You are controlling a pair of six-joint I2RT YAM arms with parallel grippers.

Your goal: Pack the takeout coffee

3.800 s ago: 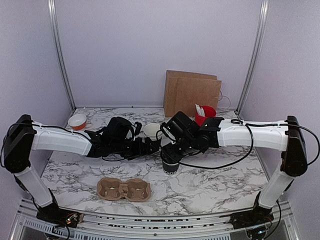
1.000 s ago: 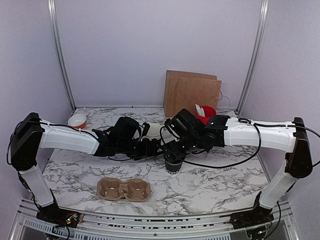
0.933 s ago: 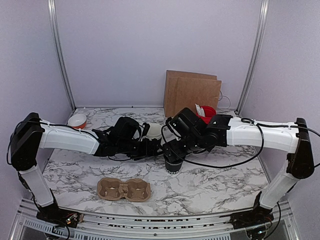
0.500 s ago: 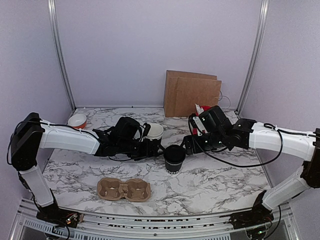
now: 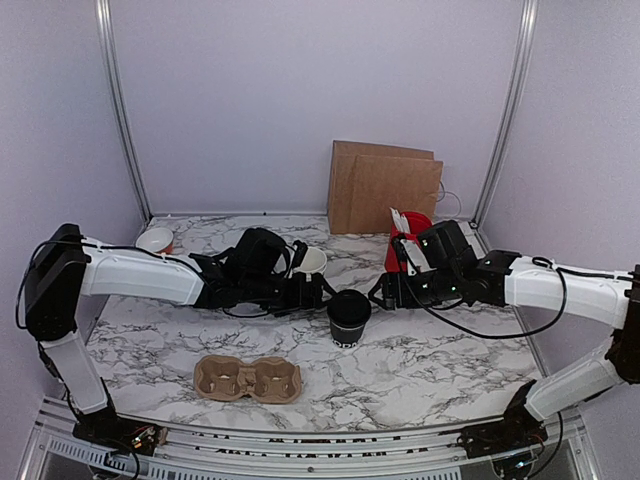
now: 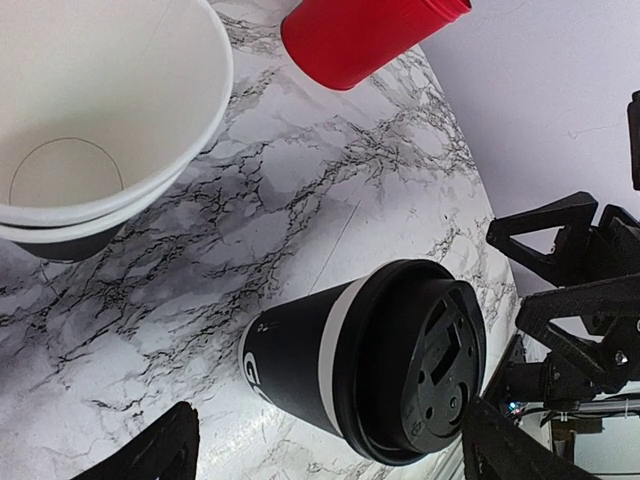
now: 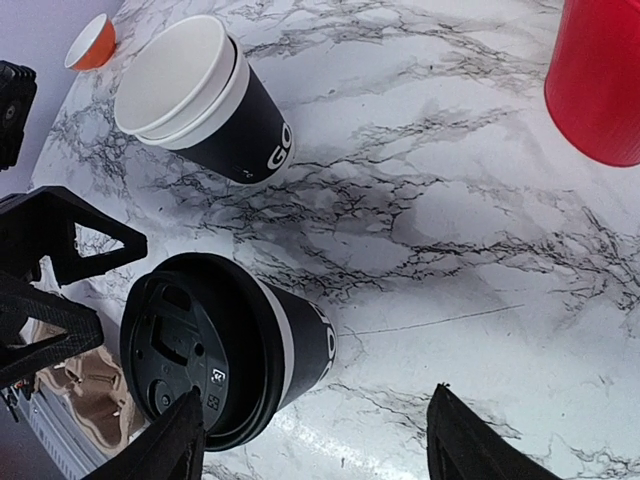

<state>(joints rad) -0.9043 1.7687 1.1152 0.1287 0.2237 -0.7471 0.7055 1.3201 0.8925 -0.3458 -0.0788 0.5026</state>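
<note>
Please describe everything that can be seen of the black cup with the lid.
The lidded black cup looks like paper, with a white band under the rim and white lettering on its side. A black plastic lid with moulded detail closes it. It stands upright on the marble-patterned table, between the left end effector and the right end effector; neither grips it.

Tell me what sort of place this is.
Probably a robot test cell staged as a coffee counter, not a real café: plain lilac walls and metal frame posts enclose a marble-pattern table holding a lidded black cup, a cardboard cup carrier and a brown paper bag.
</note>
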